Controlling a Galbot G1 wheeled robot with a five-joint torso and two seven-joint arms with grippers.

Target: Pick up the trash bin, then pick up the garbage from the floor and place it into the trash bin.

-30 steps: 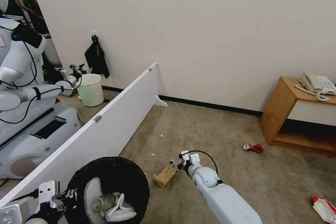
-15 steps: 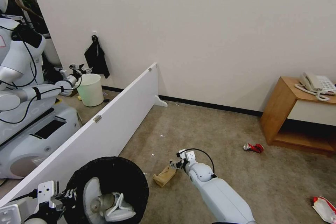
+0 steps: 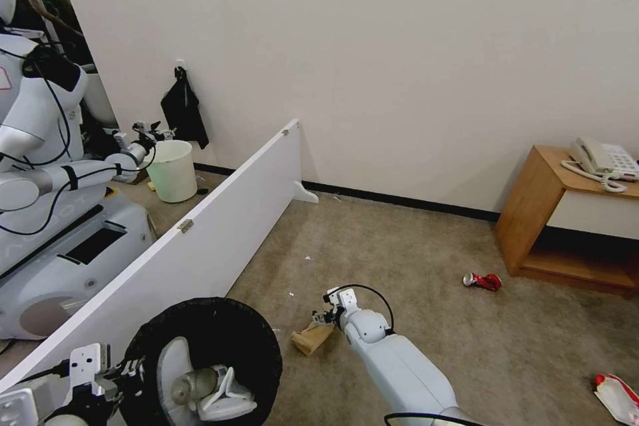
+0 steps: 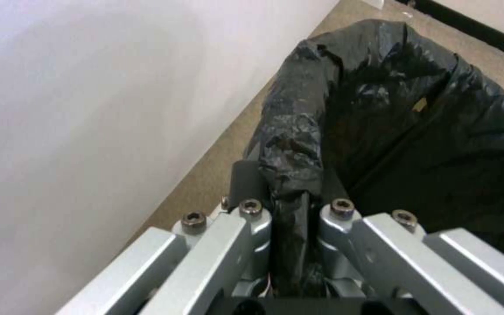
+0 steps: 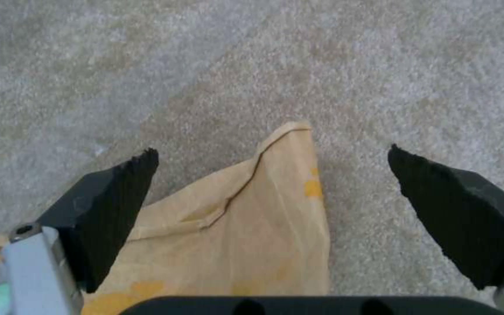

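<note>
Lying flat, creased brown paper bag (image 5: 246, 227)

Head view high, wide; wrist views close; paper bag (image 3: 311, 337) shared.

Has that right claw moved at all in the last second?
Yes. The right gripper has slid left, toward the white board, and now sits open over the brown paper bag, which stayed put on the carpet.

A plain cream wall (image 3: 399, 66) with a dark skirting (image 3: 399, 200) meets beige carpet (image 3: 413, 253); a wooden side cabinet (image 3: 532, 213) holds a telephone (image 3: 602, 158).
</note>
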